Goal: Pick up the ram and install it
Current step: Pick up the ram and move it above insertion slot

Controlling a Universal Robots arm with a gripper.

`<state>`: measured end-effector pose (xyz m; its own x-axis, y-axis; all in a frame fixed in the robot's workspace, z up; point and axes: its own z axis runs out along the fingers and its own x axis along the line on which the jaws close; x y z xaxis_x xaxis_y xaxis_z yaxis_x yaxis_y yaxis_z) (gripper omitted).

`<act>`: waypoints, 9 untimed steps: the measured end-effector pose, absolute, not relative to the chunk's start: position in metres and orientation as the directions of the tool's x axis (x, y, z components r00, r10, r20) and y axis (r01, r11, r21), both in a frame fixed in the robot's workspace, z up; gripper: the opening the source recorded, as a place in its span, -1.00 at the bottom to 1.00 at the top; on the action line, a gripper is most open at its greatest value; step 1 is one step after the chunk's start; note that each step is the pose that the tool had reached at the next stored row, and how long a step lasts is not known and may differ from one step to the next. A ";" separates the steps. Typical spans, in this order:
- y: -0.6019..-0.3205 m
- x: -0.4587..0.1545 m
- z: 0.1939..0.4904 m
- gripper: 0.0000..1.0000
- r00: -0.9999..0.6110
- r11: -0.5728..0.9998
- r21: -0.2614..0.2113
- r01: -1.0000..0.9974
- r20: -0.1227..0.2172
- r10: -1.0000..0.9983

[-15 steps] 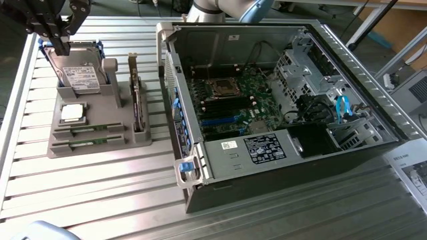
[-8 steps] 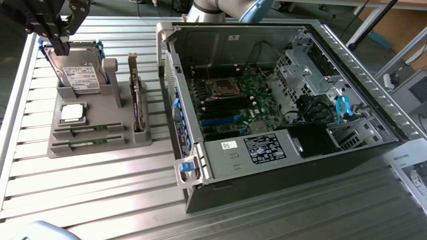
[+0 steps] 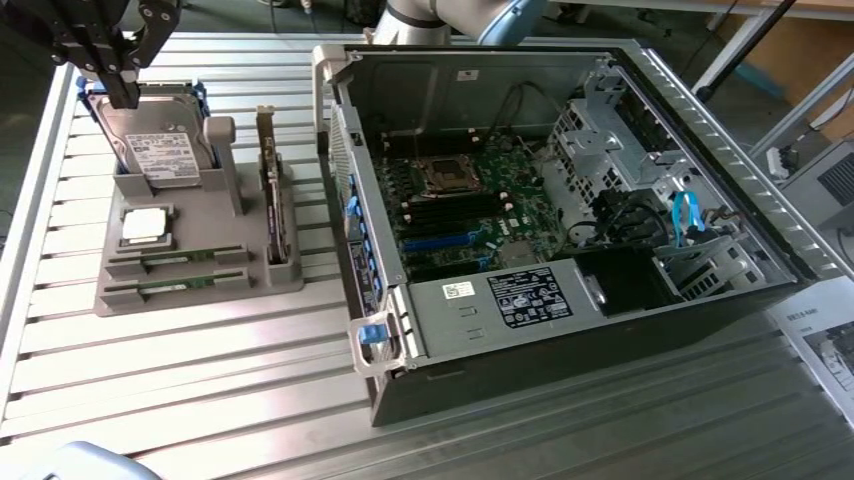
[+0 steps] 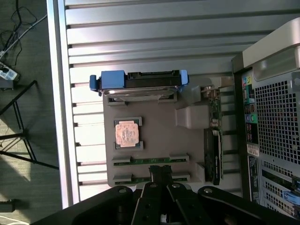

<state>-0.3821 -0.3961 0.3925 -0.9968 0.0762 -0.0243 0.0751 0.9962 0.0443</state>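
Currently the tool (image 3: 124, 97) hangs with its fingers together, gripping nothing, above the gray holder (image 3: 200, 292) on the tabletop (image 3: 200, 385). The ram (image 3: 174, 259) sits untouched in a holder slot — beside the open computer case (image 3: 441, 80).

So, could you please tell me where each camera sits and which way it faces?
Exterior view: off the arm, raised, angled down on a slatted metal table, a grey plastic parts holder and an open black computer case; the black claw and pale arm show.
Wrist view: on the wrist, facing down onto the holder; the shut claw shows.
Shared: holder, silver hard drive with blue rails, thin green ram sticks, case.
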 end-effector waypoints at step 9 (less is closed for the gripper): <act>-0.396 -0.382 0.392 -0.80 -0.997 0.996 0.044 0.074 -0.024 0.075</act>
<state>-0.3821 -0.3961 0.3925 -0.9969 0.0747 -0.0244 0.0736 0.9963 0.0443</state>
